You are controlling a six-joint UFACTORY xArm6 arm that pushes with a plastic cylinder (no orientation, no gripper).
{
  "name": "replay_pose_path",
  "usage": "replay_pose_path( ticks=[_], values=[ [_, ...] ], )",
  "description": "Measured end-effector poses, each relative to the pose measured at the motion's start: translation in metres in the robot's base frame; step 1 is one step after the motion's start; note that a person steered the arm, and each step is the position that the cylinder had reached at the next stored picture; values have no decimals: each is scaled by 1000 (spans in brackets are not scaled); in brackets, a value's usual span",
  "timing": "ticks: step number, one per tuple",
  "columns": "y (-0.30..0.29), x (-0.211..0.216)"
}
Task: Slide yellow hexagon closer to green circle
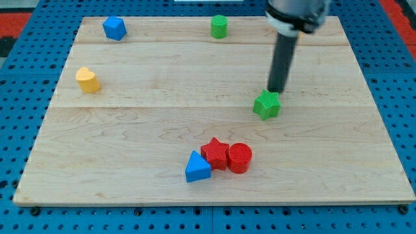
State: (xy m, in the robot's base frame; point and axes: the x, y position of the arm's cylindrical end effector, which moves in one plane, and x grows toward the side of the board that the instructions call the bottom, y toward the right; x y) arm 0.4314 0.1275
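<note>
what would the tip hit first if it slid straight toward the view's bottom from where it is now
My tip sits just above the green star, about touching it, so it would probably meet that first, though slightly off-centre to the view's right.

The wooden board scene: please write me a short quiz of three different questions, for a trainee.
1. True or false: my tip touches the yellow block.
2. Which block stands nearest the view's top? A) green cylinder B) red star C) blue triangle
3. Fill in: my tip is just above the green ___.

Key: 1 false, it is far away at the view's left; 2 A; 3 star.
</note>
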Motion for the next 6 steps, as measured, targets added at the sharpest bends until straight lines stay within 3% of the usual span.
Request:
replay_pose_path(
  ticks=[2, 3, 5, 6],
  values=[
    [-60, 57],
    [-51, 22],
    [148, -55],
    [194, -97]
  ],
)
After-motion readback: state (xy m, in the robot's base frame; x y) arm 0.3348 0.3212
